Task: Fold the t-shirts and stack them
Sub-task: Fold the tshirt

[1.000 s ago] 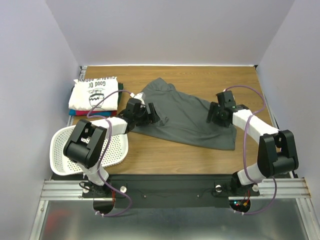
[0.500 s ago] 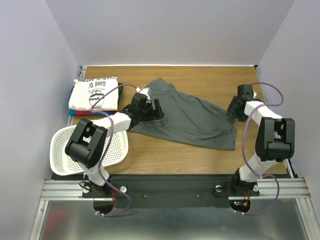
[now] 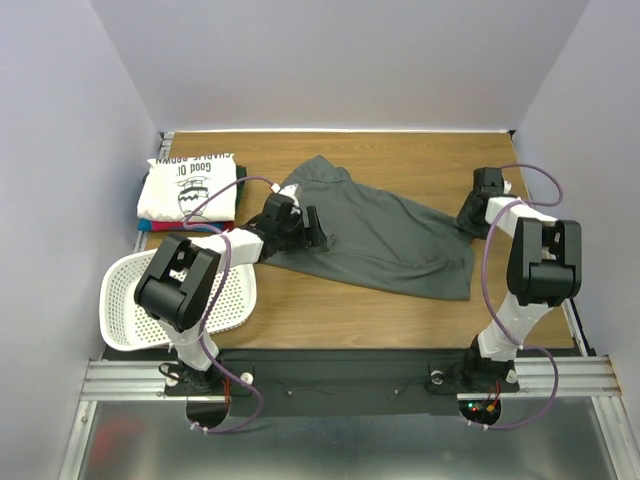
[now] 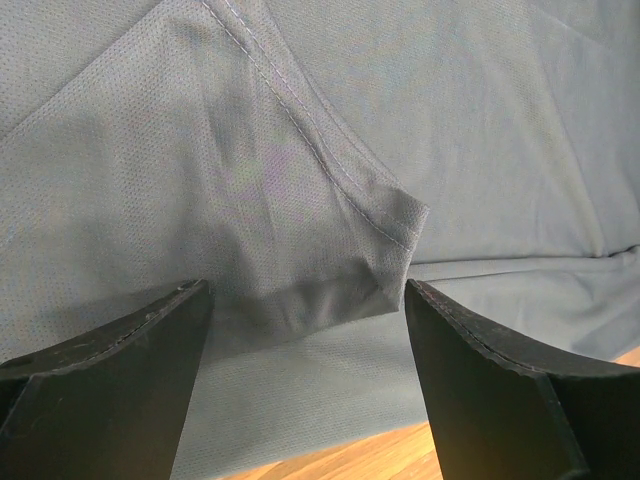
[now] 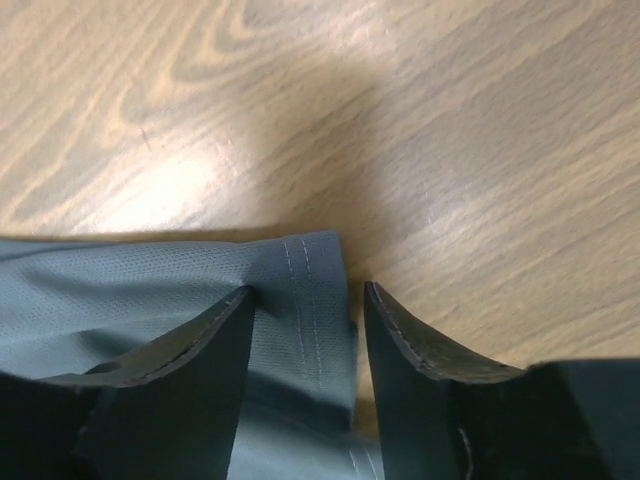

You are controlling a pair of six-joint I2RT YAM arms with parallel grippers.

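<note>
Right gripper (image 5: 307, 290) narrower now, unclamped astride hem of grey t-shirt (image 3: 380, 235) — left gripper (image 4: 305, 290) agape — basket (image 3: 238, 300) nearby

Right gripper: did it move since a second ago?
Yes. The right gripper went rightward, off the right part of the grey t-shirt to its right corner, nearer the table edge.

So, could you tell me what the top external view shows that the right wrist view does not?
Only the top external view shows the whole grey t-shirt spread on the table, the left gripper over its left part, the folded stack of tees with a white printed one on top, and the white basket. Only the right wrist view shows the stitched hem corner lying on the wood between the parted jaws of the right gripper. Both show that gripper at the shirt's right edge.
</note>
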